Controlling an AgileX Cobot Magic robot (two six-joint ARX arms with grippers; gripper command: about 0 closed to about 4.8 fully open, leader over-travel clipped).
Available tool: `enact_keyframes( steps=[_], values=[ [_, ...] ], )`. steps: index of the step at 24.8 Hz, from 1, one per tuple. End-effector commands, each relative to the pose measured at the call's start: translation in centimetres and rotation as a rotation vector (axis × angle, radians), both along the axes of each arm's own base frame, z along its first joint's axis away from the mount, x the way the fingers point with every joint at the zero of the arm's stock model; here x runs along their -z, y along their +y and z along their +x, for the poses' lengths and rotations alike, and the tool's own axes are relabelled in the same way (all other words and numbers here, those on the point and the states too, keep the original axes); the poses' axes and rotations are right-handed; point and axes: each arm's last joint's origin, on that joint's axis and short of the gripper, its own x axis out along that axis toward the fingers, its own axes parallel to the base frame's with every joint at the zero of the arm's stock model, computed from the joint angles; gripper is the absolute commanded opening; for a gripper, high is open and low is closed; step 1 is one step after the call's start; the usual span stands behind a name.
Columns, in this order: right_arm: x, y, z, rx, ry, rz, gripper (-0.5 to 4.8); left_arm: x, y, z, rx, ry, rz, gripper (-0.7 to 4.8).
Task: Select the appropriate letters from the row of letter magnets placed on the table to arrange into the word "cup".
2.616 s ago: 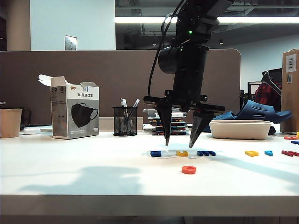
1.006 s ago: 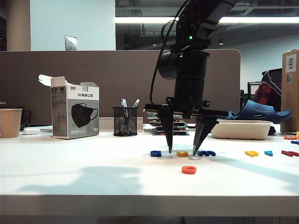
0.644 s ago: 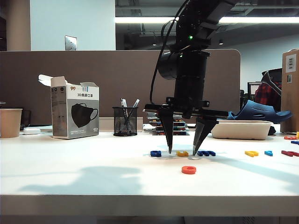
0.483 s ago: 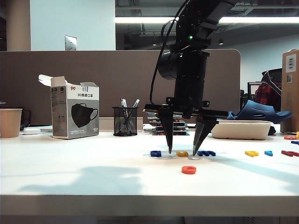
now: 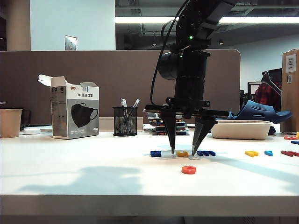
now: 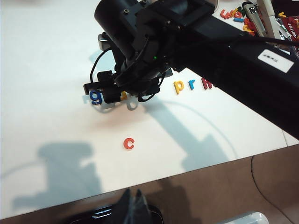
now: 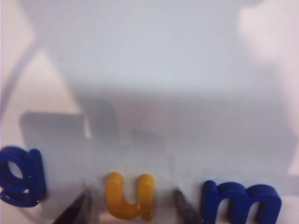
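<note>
Straddling the yellow "u" (image 7: 129, 201) on the bench (image 5: 70, 172), my right pincer (image 5: 183, 152) stands open, tips either side, gripping nothing. Red-orange "c" (image 5: 188, 170) lies nearer the front edge, yellow "p" (image 5: 251, 153) further right. My left pincer (image 6: 133, 203): shut, holding nothing.

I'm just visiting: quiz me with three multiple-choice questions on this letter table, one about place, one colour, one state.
1. Where is the red-orange c?
A. alone, nearer the table's front edge than the row
B. between g and m
C. in the pen cup

2. What colour is the u?
A. blue
B. yellow
C. red

3. How is the right tool?
A. shut on the c
B. lifted high
C. tips down on either side of the u, not yet gripping

Answers: A, it lies apart in front; B, yellow between blue g and m; C, gaps show beside the u.
</note>
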Motion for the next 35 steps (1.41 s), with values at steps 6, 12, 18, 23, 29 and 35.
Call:
enact_keyframes(
  steps=[6,12,18,23,29,35],
  values=[
    [0.59,0.25,-0.11,-0.007,0.021,0.015,2.06,-0.19,0.06,-0.01,-0.002,-0.014,-0.007,-0.05],
    [0.59,0.25,-0.11,-0.007,0.021,0.015,1.66,-0.19,0.06,-0.01,-0.002,-0.014,-0.007,-0.05],
    [0.61,0.25,-0.11,-0.007,0.021,0.014,1.35,-0.19,0.06,-0.01,-0.002,-0.014,-0.007,-0.05],
    [0.61,0.24,-0.11,-0.006,0.020,0.011,1.16,-0.19,0.06,-0.01,-0.002,-0.014,-0.007,-0.05],
    [0.59,0.22,-0.09,-0.005,0.017,0.008,1.15,-0.19,0.06,-0.01,-0.002,-0.014,-0.007,-0.05],
    [0.58,0.25,-0.03,-0.005,0.011,0.012,1.16,-0.19,0.06,-0.01,-0.002,-0.014,-0.007,-0.05]
  ],
)
